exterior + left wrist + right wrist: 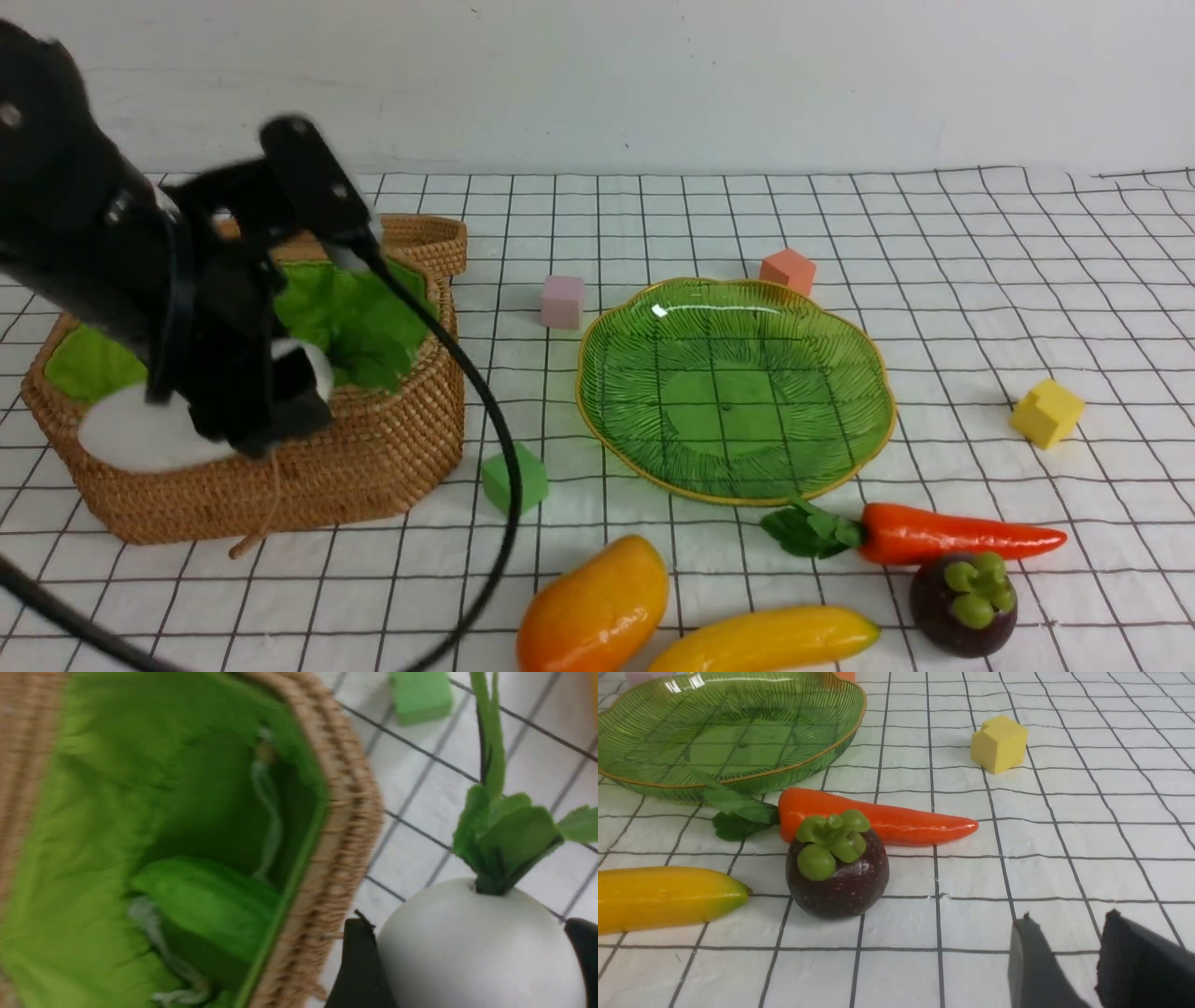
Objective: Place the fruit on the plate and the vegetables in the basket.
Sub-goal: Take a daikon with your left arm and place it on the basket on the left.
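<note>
A: Which step is this?
B: Vegetables; the left gripper (pixel 469 956) is clamped on the white radish (pixel 140 437); the basket (pixel 373 467) rim is just beside it; the right gripper (pixel 1069 919) is empty, fingers slightly apart.
A: Next?
B: Probably shift over the lining, then release.

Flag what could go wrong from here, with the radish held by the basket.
1. The radish, gripped by the left gripper, shows outside the basket rim in the left wrist view; released now, it may land on the tablecloth.
2. The arm's cable hangs beside the green cube; a swing could drag it.
3. The round mangosteen sits right by the carrot; grasping either may nudge the other.
</note>
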Robot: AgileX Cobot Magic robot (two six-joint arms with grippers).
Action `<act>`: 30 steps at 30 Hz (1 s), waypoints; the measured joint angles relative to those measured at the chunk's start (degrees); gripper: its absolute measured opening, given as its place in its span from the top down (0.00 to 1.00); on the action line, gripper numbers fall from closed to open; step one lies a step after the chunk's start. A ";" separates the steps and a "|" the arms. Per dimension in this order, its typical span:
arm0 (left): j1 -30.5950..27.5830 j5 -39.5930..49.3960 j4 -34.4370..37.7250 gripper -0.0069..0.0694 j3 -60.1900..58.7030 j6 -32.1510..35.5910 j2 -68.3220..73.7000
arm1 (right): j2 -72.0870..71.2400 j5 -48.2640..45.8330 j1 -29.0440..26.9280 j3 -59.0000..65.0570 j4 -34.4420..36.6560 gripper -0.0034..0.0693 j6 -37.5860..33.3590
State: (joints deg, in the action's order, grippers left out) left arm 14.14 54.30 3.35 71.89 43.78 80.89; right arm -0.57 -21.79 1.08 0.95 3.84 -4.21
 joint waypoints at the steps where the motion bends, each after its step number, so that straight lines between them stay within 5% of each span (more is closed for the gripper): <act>1: -2.71 0.34 0.55 0.27 3.15 1.08 0.82 | 0.00 0.00 0.00 0.00 0.00 0.63 0.00; 11: -6.36 -9.56 -3.35 0.27 9.90 1.86 13.52 | 0.00 0.00 0.00 0.00 0.00 0.63 0.00; 20: -6.36 -13.66 -3.35 0.27 9.79 -3.94 18.15 | 0.00 0.00 0.00 0.00 0.00 0.62 0.00; 27: -6.36 -10.54 -1.96 0.05 9.72 -8.82 17.71 | 0.00 0.00 0.00 0.00 0.00 0.62 0.00; 30: -6.36 -8.86 -0.88 0.04 9.62 -9.19 15.77 | 0.00 0.00 0.00 0.00 0.00 0.62 0.00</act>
State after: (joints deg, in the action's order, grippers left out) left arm 7.78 45.43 2.47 81.51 34.60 96.66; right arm -0.57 -21.79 1.08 0.95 3.84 -4.21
